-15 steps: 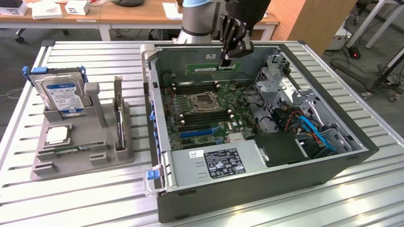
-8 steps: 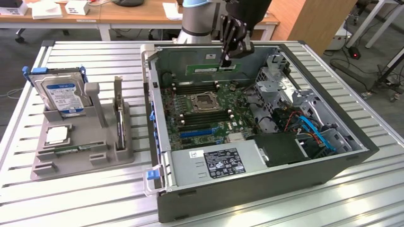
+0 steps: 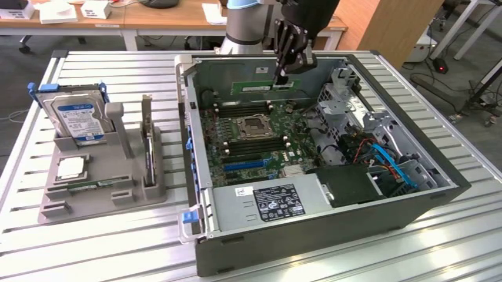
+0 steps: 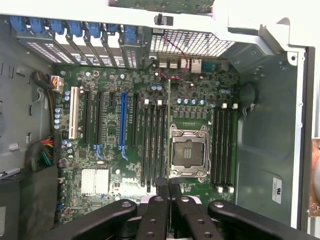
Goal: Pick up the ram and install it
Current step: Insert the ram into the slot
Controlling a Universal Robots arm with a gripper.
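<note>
Ram (image 3: pixel 267 87) is hanging edge-down in the gripper (image 4: pixel 170 189), whose fingers are pinching shut on its upper edge. In the wrist view the stick is showing as a thin line running out from between the fingertips. It is hovering inside the open computer case (image 3: pixel 439 194), apart from the motherboard (image 4: pixel 110 150) below it. Its long edge is running parallel to the bank of black memory slots (image 4: pixel 152 145) just beside the processor socket (image 4: pixel 189 152).

Judging from the wrist view, that thin line is lying between the nearest slot of the bank and the socket's metal frame rather than squarely over a slot. Doing this step well is therefore mostly a matter of sideways alignment while the stick is clear of the board. It also means holding the stick level and parallel to the slot, so both ends are meeting the channel together. The pale latch tabs (image 4: pixel 146 102) at the slot ends need to be standing open, and whether they are is too small to tell. The stick's notch is not visible, so its orientation is worth checking too. A second slot bank (image 4: pixel 223 145) is sitting on the socket's far side. Well apart on the table, a hard drive (image 3: pixel 79 117) is standing in a grey holder (image 3: pixel 102 197).
</note>
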